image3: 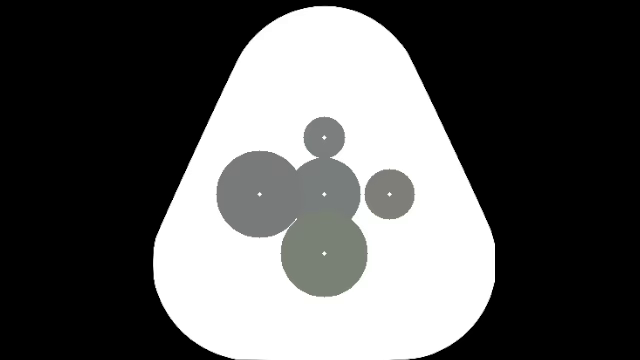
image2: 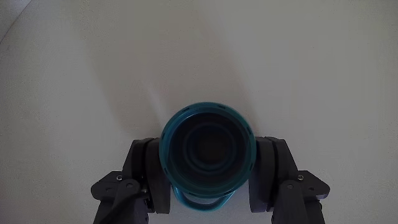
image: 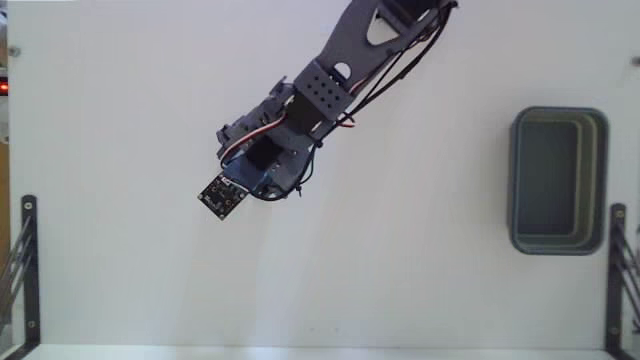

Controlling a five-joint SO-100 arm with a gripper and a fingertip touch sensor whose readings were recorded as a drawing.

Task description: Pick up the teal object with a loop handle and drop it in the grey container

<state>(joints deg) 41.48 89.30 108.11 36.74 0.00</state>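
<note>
White desk all round; teal cup pinched between dark fingers, loop handle nearest the wrist camera. Grey container caught only in fixed view, far right.

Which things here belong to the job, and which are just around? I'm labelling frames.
Job: teal cup, between the gripper fingers; grey container, at the fixed view's right.
Just around: black metal brackets at the table's edges.
</note>
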